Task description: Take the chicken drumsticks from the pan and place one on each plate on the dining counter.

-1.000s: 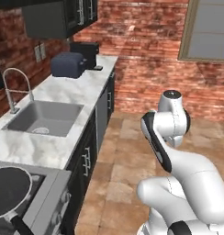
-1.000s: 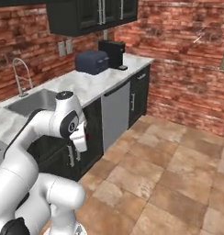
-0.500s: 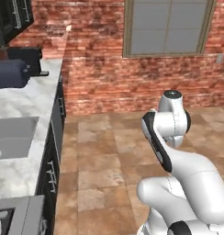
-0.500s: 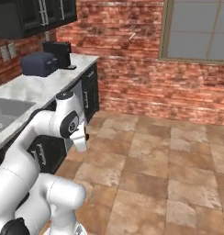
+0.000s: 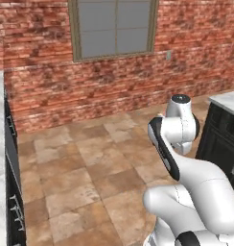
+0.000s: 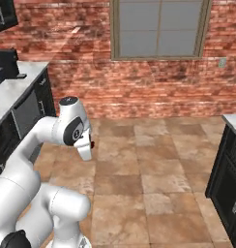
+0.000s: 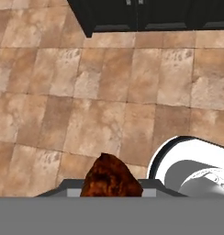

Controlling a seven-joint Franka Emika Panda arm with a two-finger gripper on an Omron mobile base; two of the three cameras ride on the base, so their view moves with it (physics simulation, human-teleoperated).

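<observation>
One chicken drumstick (image 7: pixel 110 175), a dark orange-brown glazed piece, sits between the fingers of my gripper (image 7: pixel 111 184), which is shut on it. From the right base view the gripper (image 6: pixel 88 148) hangs folded in close under the arm's white elbow, high over the floor, with a red-brown bit of the drumstick (image 6: pixel 92 144) peeking out. A corner of the dining counter (image 5: pixel 226 100) with its marble top and dark base stands at the right edge, also as dining counter (image 6: pixel 234 119). The pan and the plates are out of view.
Brown tiled floor (image 5: pixel 90 168) lies open ahead, ending at a brick wall with a window (image 6: pixel 158 29). A marble worktop (image 6: pixel 16 89) on dark cabinets (image 5: pixel 11 158) runs along the left, carrying a dark appliance (image 6: pixel 4 65). Dark cabinet fronts (image 7: pixel 132 13) sit at the hand view's top.
The base has turned right, so the whole scene has slid left: sink and stove have left the picture and the window and island corner have come in. The grip on the drumstick is unchanged.
</observation>
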